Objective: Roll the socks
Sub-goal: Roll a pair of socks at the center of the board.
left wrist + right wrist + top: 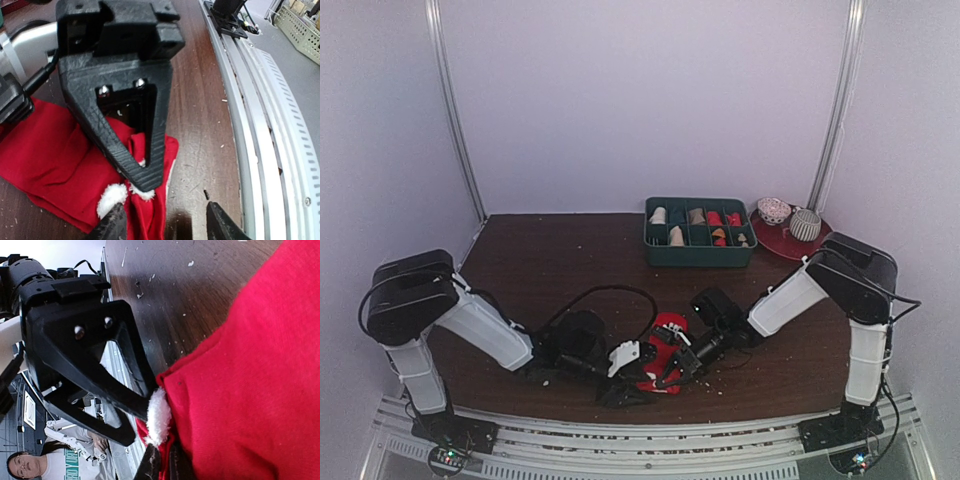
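Observation:
The red sock (pixel 669 327) lies crumpled on the brown table near the front edge, its whitish fluffy tip (pixel 111 195) toward the rail. My right gripper (pixel 666 377) is shut on the sock's edge beside the tip; its pinched fingers show in the right wrist view (pixel 165 466) and in the left wrist view (pixel 145 181). My left gripper (pixel 167 226) is open next to it: one finger rests by the white tip, the other stands over bare wood. The sock fills the right part of the right wrist view (pixel 250 390). The black argyle sock does not show.
A green compartment tray (pixel 698 259) of small rolled bundles stands at the back. A red plate (pixel 772 243) with a patterned bowl and a ribbed cup is to its right. A black cable (pixel 610 290) loops mid-table. The metal rail (pixel 260 125) runs along the near edge.

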Controlling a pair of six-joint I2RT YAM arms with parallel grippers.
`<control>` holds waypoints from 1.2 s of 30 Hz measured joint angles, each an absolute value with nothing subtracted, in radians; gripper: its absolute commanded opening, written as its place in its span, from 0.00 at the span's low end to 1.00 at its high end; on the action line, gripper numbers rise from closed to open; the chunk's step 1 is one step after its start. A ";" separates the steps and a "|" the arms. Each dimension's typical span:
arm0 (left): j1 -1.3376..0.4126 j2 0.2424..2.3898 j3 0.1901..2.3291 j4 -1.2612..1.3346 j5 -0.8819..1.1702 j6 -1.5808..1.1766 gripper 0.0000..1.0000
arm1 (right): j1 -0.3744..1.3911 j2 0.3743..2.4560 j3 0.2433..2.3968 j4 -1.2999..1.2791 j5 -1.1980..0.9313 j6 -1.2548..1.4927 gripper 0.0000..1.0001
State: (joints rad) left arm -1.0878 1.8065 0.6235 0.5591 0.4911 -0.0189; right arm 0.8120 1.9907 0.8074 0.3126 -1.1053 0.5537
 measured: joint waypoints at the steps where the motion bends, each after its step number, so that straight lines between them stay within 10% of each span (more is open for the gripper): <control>1: -1.088 1.819 0.628 0.563 0.490 -0.022 0.40 | 0.812 1.991 0.807 0.313 -1.105 0.554 0.00; 5: -1.087 1.848 0.638 0.585 0.483 -0.026 0.38 | 0.812 1.991 0.804 0.319 -1.106 0.554 0.00; 13: -1.086 1.883 0.668 0.597 0.463 -0.039 0.00 | 0.810 1.990 0.789 0.351 -1.113 0.554 0.01; 21: -1.086 1.884 0.670 0.579 0.463 -0.068 0.00 | 0.807 1.981 0.796 0.332 -1.109 0.529 0.04; 26: -1.085 1.892 0.720 0.498 0.476 -0.120 0.00 | 0.805 1.948 0.798 0.267 -1.081 0.473 0.41; 36: -1.025 1.901 0.805 0.282 0.638 -0.259 0.00 | 0.822 1.443 0.612 0.295 -0.743 0.290 0.51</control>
